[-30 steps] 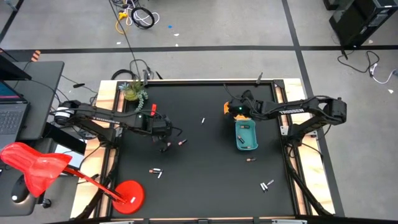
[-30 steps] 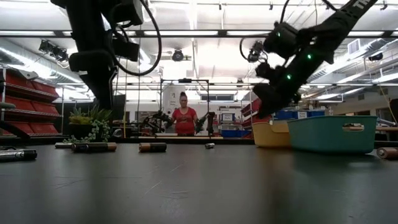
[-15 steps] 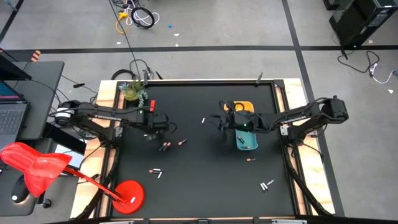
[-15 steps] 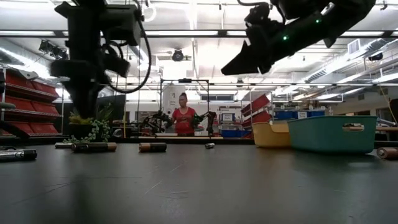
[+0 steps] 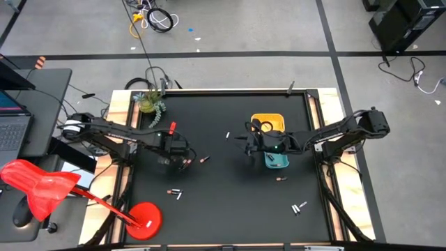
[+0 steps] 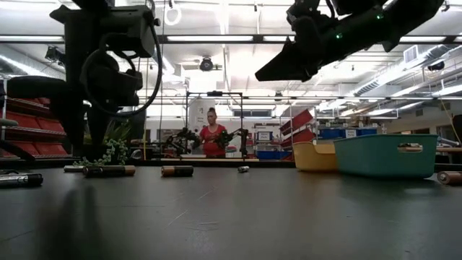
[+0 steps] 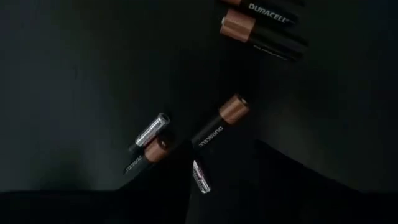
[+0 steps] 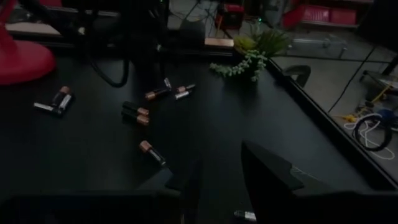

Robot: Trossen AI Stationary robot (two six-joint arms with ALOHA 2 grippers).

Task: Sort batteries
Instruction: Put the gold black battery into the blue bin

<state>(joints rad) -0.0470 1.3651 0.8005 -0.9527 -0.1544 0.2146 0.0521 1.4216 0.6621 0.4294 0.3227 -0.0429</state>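
Left gripper (image 5: 179,157), jaws apart, sits right over battery cluster (image 7: 186,143) on desk (image 5: 230,202), long axes diagonal; right gripper (image 5: 251,143), jaws apart, farther off.

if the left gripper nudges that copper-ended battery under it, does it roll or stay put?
Probably rolls: the copper-ended battery is a smooth cylinder lying on its side on the flat black table. It looks rigid, so it shouldn't flex in a pinch. A silver battery lies close by and may get knocked.

Batteries (image 5: 184,164) lie scattered on the table (image 5: 223,202); two trays (image 5: 277,159) apparently right of centre.
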